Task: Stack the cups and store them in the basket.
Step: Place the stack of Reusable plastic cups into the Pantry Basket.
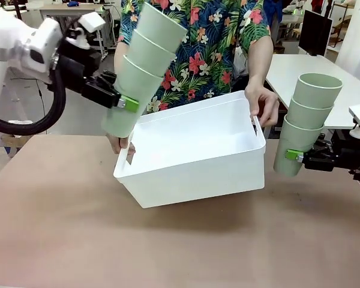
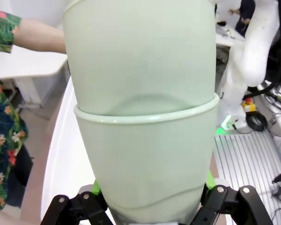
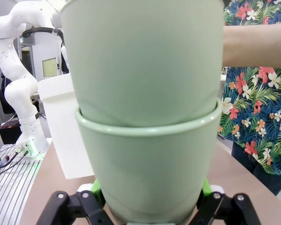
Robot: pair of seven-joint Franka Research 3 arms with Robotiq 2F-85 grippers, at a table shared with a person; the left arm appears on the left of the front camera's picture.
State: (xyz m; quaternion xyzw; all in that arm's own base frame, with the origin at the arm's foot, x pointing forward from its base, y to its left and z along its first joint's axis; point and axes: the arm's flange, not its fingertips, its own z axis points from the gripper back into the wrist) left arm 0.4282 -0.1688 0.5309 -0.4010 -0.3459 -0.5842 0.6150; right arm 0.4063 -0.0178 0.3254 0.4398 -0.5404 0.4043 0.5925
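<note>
So we've got two stacks of three up in the air here. Our left gripper is clamped on the bottom cup of the left stack. That stack leans toward 1 o'clock, and its base hangs right by the rim of the basket at the 9 o'clock end. Our right gripper is clamped on the bottom cup of the right stack, which is near upright just outside the basket's 3 o'clock end. The person's hands grip both short ends and tip the basket's mouth toward us over the table.

Our take is one stack at a time, left first since it's closest. We'd lay it down along the long side rather than stand it up, because that slanted floor would probably topple it.

The tight spots are the rim and the fingers wrapped over each end. The middle of the basket is wide open, so we'd aim there. The right stack has free air out at 3 o'clock to wait in.
</note>
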